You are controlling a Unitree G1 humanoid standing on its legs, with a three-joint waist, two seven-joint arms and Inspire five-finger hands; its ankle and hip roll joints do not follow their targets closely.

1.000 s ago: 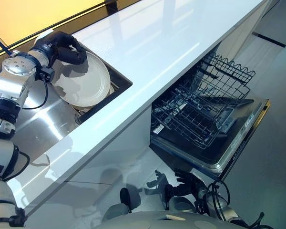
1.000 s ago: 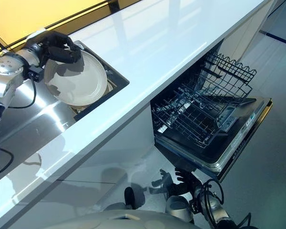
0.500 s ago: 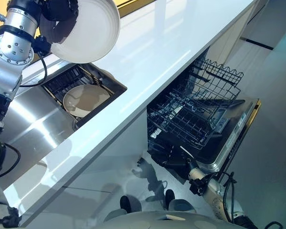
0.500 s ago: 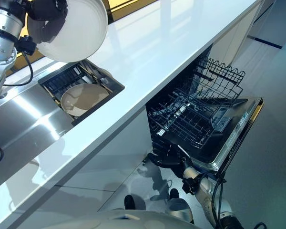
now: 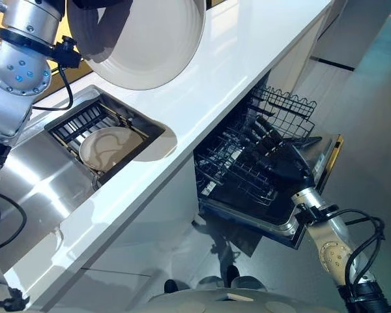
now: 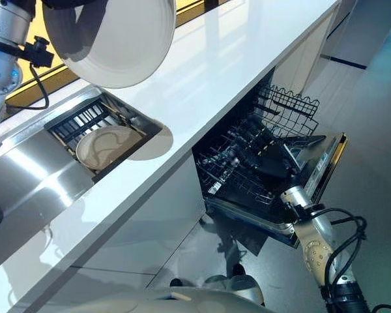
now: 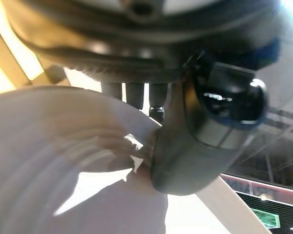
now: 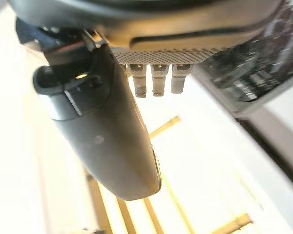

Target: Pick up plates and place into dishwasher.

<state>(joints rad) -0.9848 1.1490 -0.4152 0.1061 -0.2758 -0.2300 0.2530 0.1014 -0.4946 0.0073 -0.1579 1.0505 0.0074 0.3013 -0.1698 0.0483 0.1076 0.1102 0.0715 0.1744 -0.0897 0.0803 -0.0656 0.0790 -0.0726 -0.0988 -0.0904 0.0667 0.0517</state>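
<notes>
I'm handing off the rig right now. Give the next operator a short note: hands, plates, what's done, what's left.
Left hand: shut on a plate, held up over the counter.
Right hand: open, holding nothing, at the dishwasher rack.
Second plate lies in the sink.
Done: one plate is out of the sink. No plate is in the rack.
Left: rack the held plate, then fetch the one in the sink.

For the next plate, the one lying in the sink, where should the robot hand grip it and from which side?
Probably by the rim, from above. The plate lies nearly flat, face up, in the sink, so only its edge offers a pinch. The rim towards the white counter looks most exposed; the dark rack crowds the far side.
</notes>
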